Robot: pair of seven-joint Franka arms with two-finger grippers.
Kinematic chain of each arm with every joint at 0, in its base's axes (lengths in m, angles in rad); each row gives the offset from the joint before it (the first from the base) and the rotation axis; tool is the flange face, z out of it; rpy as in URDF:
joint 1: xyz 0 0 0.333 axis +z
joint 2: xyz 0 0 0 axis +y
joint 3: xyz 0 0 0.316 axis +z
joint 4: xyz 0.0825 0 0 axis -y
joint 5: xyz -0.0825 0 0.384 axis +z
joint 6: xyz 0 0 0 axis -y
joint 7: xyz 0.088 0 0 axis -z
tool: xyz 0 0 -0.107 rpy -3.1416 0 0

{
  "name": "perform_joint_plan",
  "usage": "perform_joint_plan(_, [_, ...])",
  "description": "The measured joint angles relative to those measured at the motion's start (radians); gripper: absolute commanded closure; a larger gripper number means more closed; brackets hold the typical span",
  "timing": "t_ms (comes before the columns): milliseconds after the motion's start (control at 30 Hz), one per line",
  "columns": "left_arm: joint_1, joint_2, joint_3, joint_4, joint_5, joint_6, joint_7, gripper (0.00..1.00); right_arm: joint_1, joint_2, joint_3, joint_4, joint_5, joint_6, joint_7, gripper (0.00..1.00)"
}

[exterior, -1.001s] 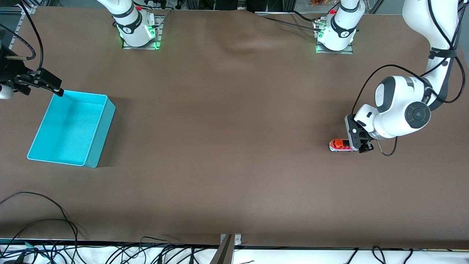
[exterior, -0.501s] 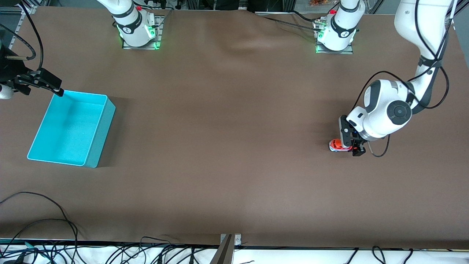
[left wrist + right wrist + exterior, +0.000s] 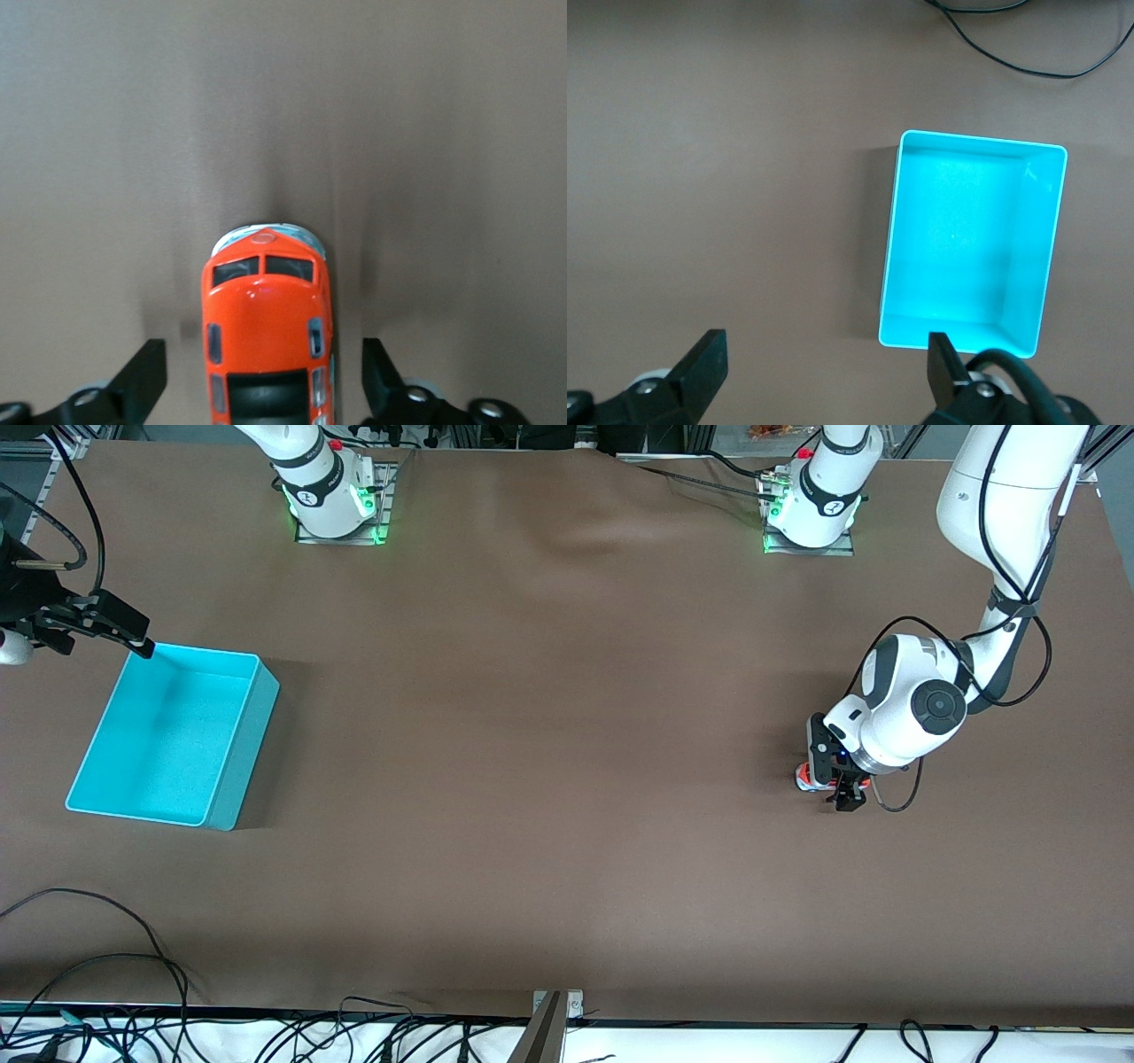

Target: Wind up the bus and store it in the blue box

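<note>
The small orange-red bus (image 3: 266,310) stands on the brown table near the left arm's end; in the front view only its front end (image 3: 803,777) shows past the hand. My left gripper (image 3: 840,784) is low over the bus and open, with one finger on each side of the body and a gap between each finger and the bus (image 3: 261,363). The blue box (image 3: 168,735) sits empty at the right arm's end and also shows in the right wrist view (image 3: 970,239). My right gripper (image 3: 106,633) waits open and empty above the box's corner (image 3: 826,354).
The brown table cloth (image 3: 549,779) spans the space between bus and box. Both arm bases (image 3: 332,496) stand along the table's edge farthest from the camera. Loose cables (image 3: 106,965) lie at the edge nearest the camera.
My left arm has swung and come down over the bus, so its open fingers now straddle the body and hide most of it. The bus, the box and the right arm have not moved.
</note>
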Motion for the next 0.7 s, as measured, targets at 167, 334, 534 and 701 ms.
perform_joint_plan(167, [0.001,-0.002,0.000,-0.014,0.000,0.006,0.006,0.51,0.000,0.000,0.000,0.000,0.000,0.000,0.000,0.00])
perform_joint_plan(334, [0.009,-0.004,0.000,-0.023,0.000,0.007,0.008,0.65,0.000,0.000,0.000,0.000,0.000,0.000,0.000,0.00])
perform_joint_plan(534, [0.016,-0.009,0.000,-0.029,0.000,0.009,0.011,0.78,0.000,0.000,0.000,0.000,0.000,0.000,0.000,0.00])
perform_joint_plan(701, [0.016,-0.010,0.000,-0.031,0.000,0.011,0.011,0.80,0.000,0.000,0.000,0.000,0.000,0.000,0.000,0.00])
